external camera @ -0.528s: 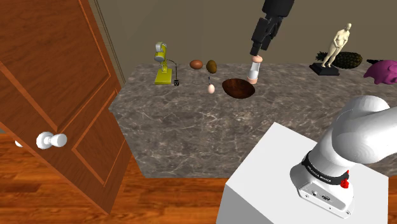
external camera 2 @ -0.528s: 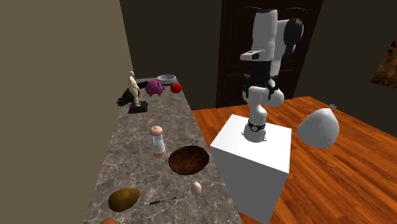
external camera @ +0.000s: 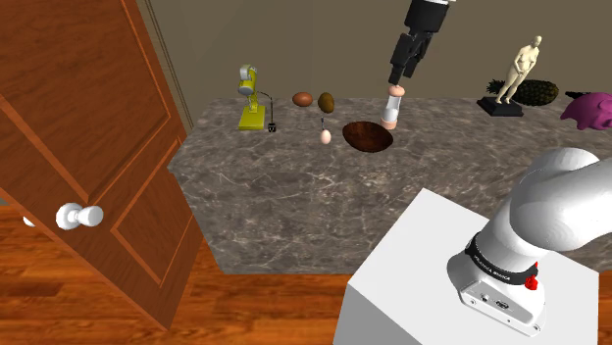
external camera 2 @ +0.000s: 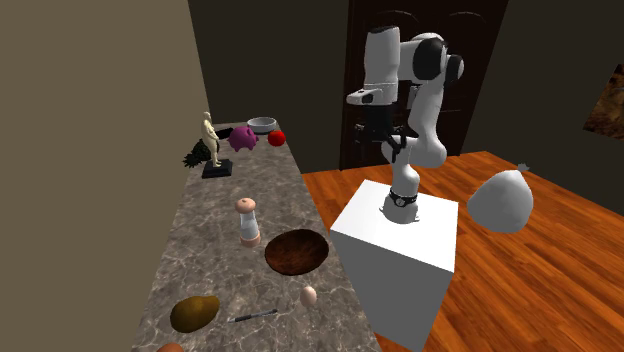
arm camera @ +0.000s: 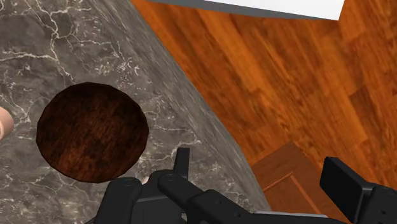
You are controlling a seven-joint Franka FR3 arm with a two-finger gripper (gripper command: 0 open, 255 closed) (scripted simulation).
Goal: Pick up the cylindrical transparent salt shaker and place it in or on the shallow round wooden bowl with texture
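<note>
The jaws have moved toward the counter and slightly lower, not yet above the salt shaker (external camera: 392,107).

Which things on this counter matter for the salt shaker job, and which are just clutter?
For the job: salt shaker, dark wooden bowl, open gripper.
Lying about: egg, yellow appliance, figurine, purple toy, red ball, grey bowl.

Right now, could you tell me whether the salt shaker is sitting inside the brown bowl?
No, the salt shaker stands upright on the counter beside the bowl.
</note>
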